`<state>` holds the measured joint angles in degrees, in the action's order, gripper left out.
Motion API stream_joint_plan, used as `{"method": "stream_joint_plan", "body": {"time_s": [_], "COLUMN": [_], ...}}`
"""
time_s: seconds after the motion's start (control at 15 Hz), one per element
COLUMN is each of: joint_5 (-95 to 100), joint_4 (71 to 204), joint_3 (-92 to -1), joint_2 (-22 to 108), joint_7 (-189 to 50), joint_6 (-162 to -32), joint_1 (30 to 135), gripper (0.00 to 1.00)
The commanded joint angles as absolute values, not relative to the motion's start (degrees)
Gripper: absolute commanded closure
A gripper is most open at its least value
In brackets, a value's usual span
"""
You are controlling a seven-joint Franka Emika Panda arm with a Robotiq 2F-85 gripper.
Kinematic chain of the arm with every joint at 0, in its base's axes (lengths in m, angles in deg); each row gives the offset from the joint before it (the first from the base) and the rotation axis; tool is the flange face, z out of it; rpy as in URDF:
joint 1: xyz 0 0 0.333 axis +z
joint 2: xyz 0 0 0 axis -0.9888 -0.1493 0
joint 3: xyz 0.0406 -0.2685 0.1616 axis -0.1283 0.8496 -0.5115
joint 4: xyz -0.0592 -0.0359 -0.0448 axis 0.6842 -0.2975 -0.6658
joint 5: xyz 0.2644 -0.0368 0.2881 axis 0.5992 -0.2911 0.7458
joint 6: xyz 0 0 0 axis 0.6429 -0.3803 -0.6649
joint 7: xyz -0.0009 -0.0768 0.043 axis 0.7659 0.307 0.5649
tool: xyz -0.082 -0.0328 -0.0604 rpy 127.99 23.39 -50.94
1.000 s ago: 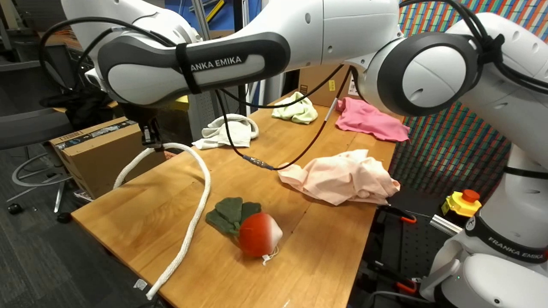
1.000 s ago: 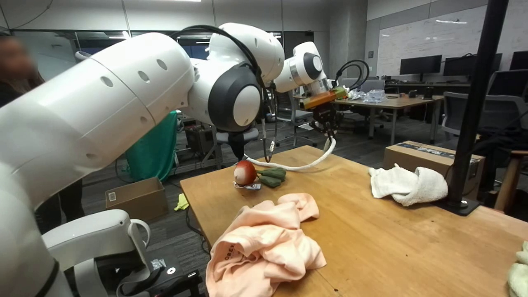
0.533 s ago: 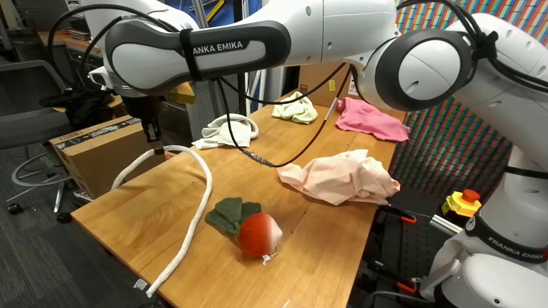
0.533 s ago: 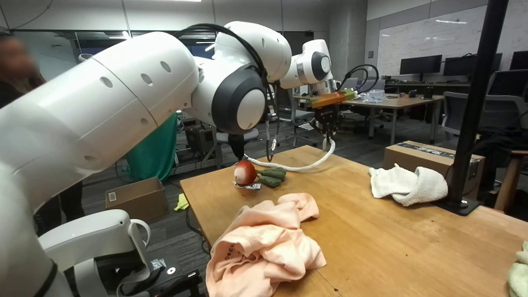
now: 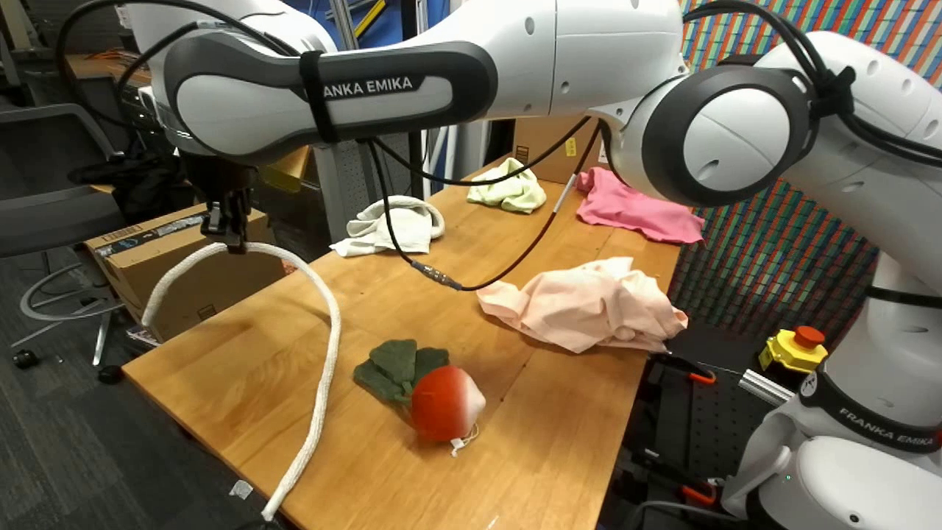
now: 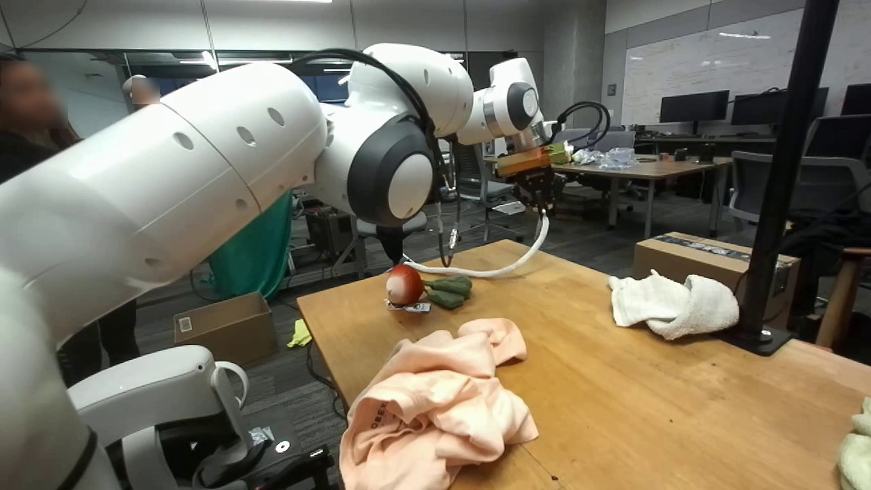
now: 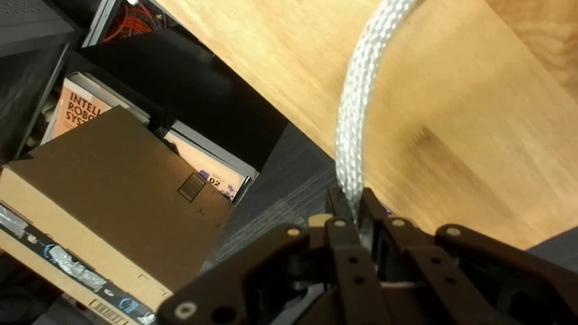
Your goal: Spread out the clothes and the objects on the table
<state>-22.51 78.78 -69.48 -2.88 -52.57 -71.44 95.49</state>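
Observation:
My gripper (image 5: 235, 249) is shut on a white braided rope (image 5: 330, 346), above and just beyond the table's far-left edge in an exterior view. The wrist view shows the rope (image 7: 356, 99) running up from between the fingertips (image 7: 354, 198). One part hangs past the edge; the other arches down across the table (image 5: 544, 456). A red-and-white plush radish (image 5: 441, 403) with green leaves lies near the middle. A crumpled peach shirt (image 5: 585, 305), a white cloth (image 5: 397, 227), a pale green cloth (image 5: 508, 188) and a pink cloth (image 5: 636, 206) lie apart on the table.
A black post (image 6: 765, 190) stands on the table beside the white cloth. A cardboard box (image 5: 191, 272) stands beyond the table edge, below the gripper. A cable (image 5: 441, 276) droops from the arm over the table. A person (image 6: 30, 122) stands behind the arm.
In an exterior view my gripper has moved left with the rope, past the table edge. The rope's hanging end has swung outward and its long part has shifted slightly left. The clothes and radish stayed still.

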Motion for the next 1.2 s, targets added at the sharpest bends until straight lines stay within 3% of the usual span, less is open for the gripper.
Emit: {"method": "stream_joint_plan", "body": {"time_s": [0.0,0.4,0.47,0.6,0.67,0.8,1.13], "joint_5": [-22.4,-22.1,-15.4,-12.8,-12.4,-12.8,-10.9], "joint_4": [73.8,71.6,66.4,64.4,70.7,70.3,70.3], "joint_3": [-68.3,-67.7,-60.3,-56.4,-53.8,-49.3,-46.2], "joint_2": [-4.3,-3.1,-5.0,-5.6,-2.0,-2.1,-2.4], "joint_7": [-61.9,-78.7,-79.6,-84.4,-87.7,-91.5,-90.4], "joint_6": [-73.9,-74.7,-73.6,-74.1,-78.1,-81.4,-86.0], "joint_1": [97.5,98.6,101.9,102.9,102.9,104.1,103.2], "gripper": [0.92,0.92,0.92,0.92,0.92,0.92,0.92]}}
